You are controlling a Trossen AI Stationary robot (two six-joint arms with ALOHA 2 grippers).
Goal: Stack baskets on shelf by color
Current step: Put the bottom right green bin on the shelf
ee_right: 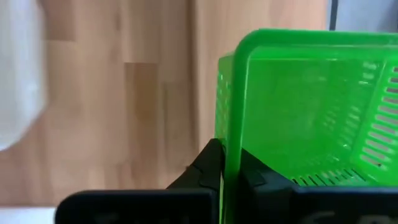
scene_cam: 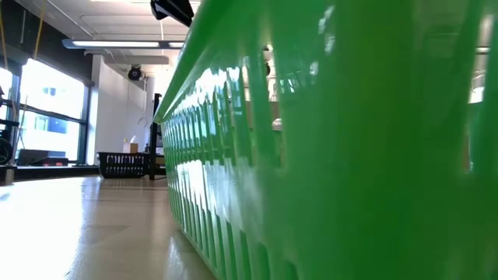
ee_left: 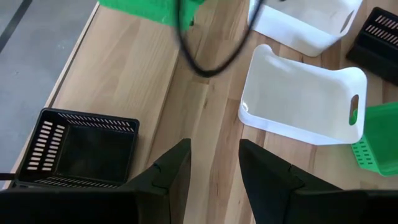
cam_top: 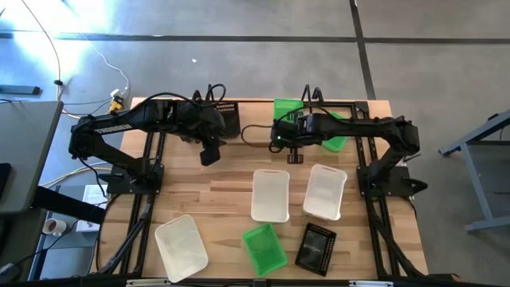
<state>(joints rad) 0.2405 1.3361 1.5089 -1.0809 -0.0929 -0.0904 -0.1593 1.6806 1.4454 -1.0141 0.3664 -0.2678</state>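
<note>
Green basket wall [ee_right: 231, 112] is sitting pinched in your right gripper [ee_right: 230, 163] at the table's far edge. You're handling light, springy plastic, probably slippery, so gripping the rim suits it. Your left gripper [ee_left: 214, 163] is hovering parted, empty, beside a black basket [ee_left: 81, 149].

Wooden table [cam_top: 231, 179] carries 3 white baskets [cam_top: 270, 194], green and black ones.

Robotics lab, probably: concrete floor [cam_top: 239, 56], wooden table [cam_top: 231, 191], big windows [scene_cam: 47, 109], ceiling strip lights [scene_cam: 117, 44].
</note>
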